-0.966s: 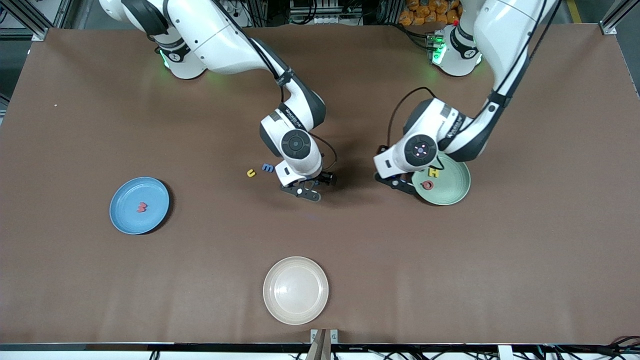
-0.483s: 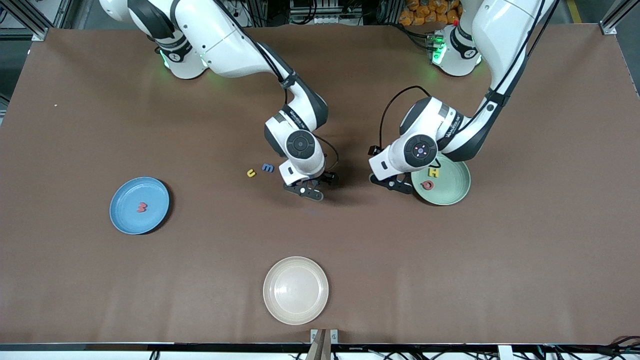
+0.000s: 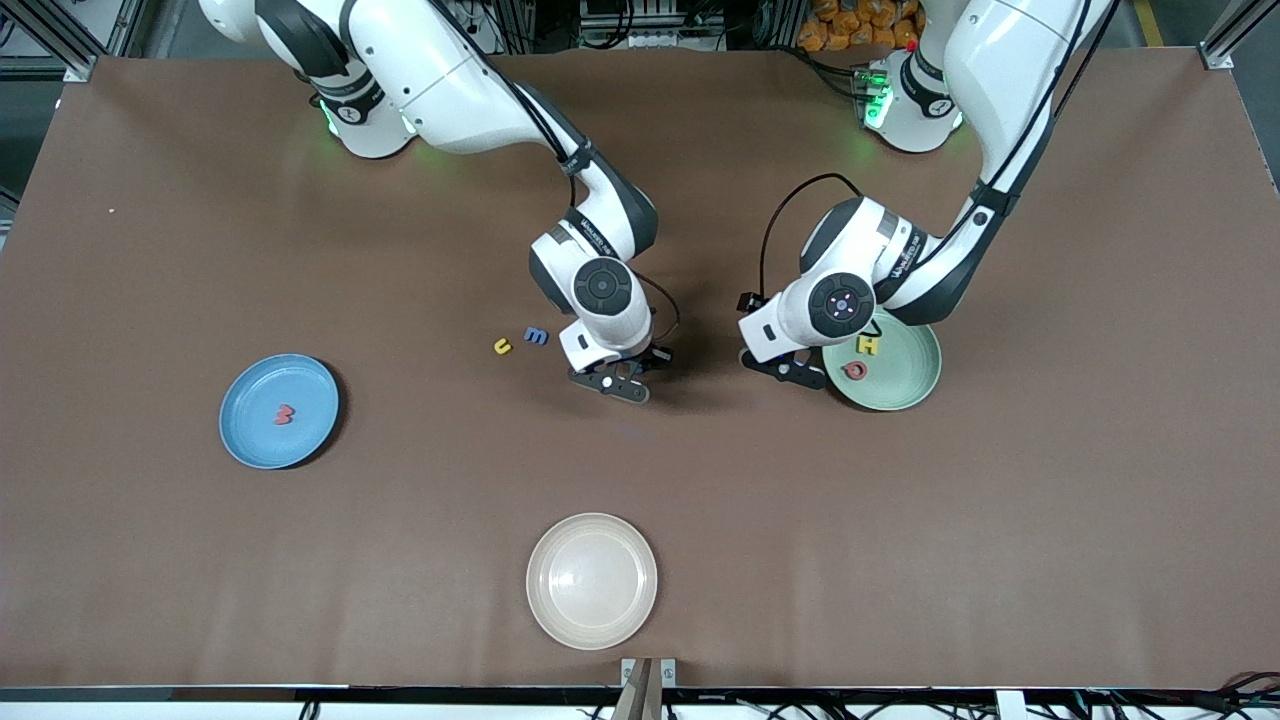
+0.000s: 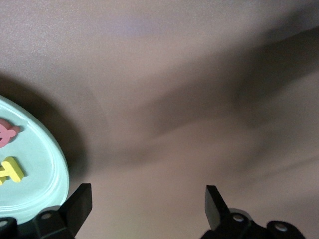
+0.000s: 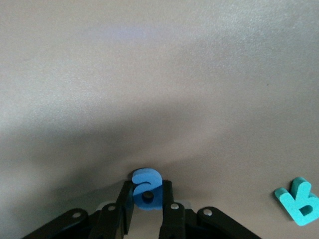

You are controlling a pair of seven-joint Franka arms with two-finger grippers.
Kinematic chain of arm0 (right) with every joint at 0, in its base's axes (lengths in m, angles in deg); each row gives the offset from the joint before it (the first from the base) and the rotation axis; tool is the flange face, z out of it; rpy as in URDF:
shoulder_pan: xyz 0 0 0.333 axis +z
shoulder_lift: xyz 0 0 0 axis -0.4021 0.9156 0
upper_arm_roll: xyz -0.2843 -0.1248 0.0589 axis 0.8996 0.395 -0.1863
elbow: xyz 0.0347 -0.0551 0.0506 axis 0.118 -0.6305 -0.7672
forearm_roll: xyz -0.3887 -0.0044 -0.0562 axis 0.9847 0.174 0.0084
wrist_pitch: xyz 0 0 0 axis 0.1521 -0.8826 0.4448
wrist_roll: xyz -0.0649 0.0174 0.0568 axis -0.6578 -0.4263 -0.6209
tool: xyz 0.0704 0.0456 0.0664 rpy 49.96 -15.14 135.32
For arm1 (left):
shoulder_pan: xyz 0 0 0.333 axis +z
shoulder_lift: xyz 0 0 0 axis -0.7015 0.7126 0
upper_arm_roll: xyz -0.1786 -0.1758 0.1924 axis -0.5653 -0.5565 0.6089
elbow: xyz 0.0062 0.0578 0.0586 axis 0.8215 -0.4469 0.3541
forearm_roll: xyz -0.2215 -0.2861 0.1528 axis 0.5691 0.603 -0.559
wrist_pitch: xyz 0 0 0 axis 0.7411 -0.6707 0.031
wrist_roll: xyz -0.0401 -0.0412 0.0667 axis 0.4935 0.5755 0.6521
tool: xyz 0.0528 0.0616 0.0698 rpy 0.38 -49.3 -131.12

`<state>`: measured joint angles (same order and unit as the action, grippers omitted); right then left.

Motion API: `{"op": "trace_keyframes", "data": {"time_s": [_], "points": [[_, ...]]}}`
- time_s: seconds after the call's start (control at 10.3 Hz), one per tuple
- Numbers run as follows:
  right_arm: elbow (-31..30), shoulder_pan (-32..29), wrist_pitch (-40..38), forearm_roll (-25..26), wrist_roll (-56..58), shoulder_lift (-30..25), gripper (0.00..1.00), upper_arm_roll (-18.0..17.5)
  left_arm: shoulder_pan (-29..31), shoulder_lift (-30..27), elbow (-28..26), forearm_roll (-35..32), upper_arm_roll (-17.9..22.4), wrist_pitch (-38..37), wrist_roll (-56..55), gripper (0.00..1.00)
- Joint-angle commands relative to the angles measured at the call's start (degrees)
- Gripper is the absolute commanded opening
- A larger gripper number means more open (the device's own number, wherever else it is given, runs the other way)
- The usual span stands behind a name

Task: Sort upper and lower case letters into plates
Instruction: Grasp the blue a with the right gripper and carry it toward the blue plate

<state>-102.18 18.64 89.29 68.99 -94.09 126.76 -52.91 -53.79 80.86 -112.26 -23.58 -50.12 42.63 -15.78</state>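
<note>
My right gripper (image 5: pixel 145 211) pinches a blue letter "a" (image 5: pixel 146 189) at the table's middle, ready for a plate. My left gripper (image 4: pixel 144 209) waits wide open beside the pale green plate (image 3: pixel 915 385), which holds two letters; the blue plate (image 3: pixel 255 440) holds one.

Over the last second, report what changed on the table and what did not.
The right gripper closed on the blue lowercase letter at mid-table, after shifting slightly toward the left arm's end. The left gripper, open, edged off the pale green plate toward mid-table. Unmoved: both letters on that plate, the blue plate with its red-pink letter, the cream-white plate, the two loose letters.
</note>
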Motion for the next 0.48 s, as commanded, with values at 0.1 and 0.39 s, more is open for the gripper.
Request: {"op": "trace_keyframes", "data": {"time_s": [0.1,0.39], "points": [[0.43,-1.83,-1.49,1.37,-0.33,-2.75,0.0,3.23,0.19,0.11,0.67,0.43,-0.04,-1.0,-0.04,1.0],[0.26,-9.44,-12.36,0.85,14.21,-7.49,0.0,7.99,0.28,0.2,0.67,0.35,-0.04,-1.0,-0.04,1.0]]}}
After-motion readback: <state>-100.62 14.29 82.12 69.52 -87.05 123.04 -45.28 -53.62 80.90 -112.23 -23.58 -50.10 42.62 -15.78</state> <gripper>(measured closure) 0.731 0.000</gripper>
